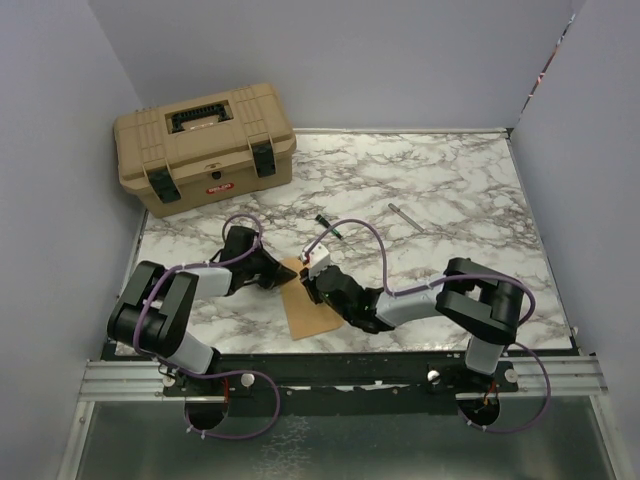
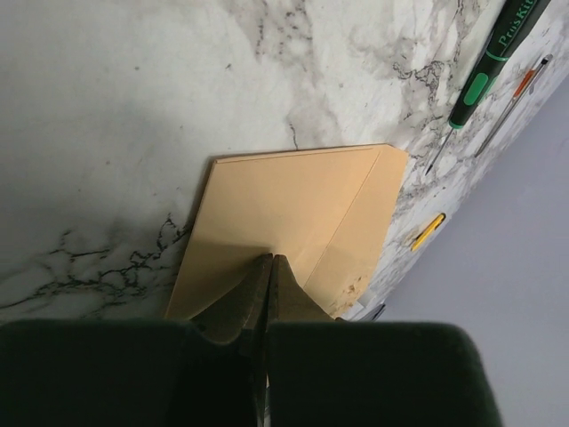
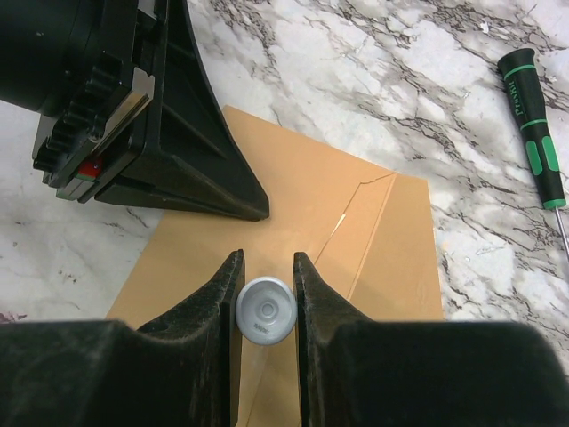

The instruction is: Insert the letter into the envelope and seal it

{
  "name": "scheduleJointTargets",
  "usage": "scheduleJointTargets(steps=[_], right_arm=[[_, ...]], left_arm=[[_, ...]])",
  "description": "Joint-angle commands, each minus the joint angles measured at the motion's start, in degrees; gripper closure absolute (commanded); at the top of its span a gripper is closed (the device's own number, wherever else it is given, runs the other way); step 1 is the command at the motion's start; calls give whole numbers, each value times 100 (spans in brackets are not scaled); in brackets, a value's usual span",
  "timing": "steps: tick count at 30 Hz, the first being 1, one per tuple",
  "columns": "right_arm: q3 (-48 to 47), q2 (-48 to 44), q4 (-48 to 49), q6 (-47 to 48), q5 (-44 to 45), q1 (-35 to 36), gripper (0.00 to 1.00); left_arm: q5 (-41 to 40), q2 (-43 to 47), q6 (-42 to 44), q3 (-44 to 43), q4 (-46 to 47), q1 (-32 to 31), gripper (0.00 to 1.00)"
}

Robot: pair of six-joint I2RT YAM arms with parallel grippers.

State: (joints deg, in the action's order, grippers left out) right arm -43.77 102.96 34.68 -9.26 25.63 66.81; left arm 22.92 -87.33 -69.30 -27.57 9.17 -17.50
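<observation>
Kraft-brown envelope [image 1: 312, 312] lies flat on the marble table [image 1: 450, 200], toward 6 o'clock from centre, seam side up. Left gripper [image 2: 269, 260] is fully closed with nothing between the fingers, tips down on the envelope's 11 o'clock corner. Right gripper [image 3: 267, 258] is clamped on a slim grey glue stick, just over the envelope's 1 o'clock part. Can't make out the letter separately. Green-black screwdriver [image 1: 328, 225] is at 12 o'clock of the envelope, apart. Tan toolbox [image 1: 205, 145] is at 10 o'clock.

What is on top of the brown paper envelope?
The left gripper, jaws shut, presses on the kraft-brown paper envelope; the right gripper holds a grey glue stick over it. Its inside is hidden.
</observation>
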Motion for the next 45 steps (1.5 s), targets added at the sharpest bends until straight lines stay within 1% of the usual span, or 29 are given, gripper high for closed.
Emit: scheduleJointTargets(steps=[1, 11, 21, 28, 32, 36, 39, 45], right_arm=[[313, 85, 242, 22, -366, 120, 100], [445, 60, 381, 30, -423, 246, 100], [730, -131, 87, 154, -378, 645, 100], [883, -327, -92, 167, -418, 1000, 100], [815, -204, -110, -35, -38, 1010, 100], [595, 168, -95, -65, 299, 921, 100], [557, 261, 98, -95, 278, 753, 99], [113, 566, 123, 65, 269, 547, 99]], left_arm=[[-376, -54, -184, 483, -952, 18, 100], [-387, 230, -625, 842, -935, 18, 100], [-380, 250, -1067, 1003, -675, 35, 100], [-376, 230, -1139, 1049, -602, 62, 100], [-368, 256, -1130, 1102, -588, 75, 100], [-359, 280, -1115, 1163, -592, 75, 100], [-341, 292, -1090, 1209, -594, 88, 100], [-323, 294, -1052, 1270, -592, 106, 100]])
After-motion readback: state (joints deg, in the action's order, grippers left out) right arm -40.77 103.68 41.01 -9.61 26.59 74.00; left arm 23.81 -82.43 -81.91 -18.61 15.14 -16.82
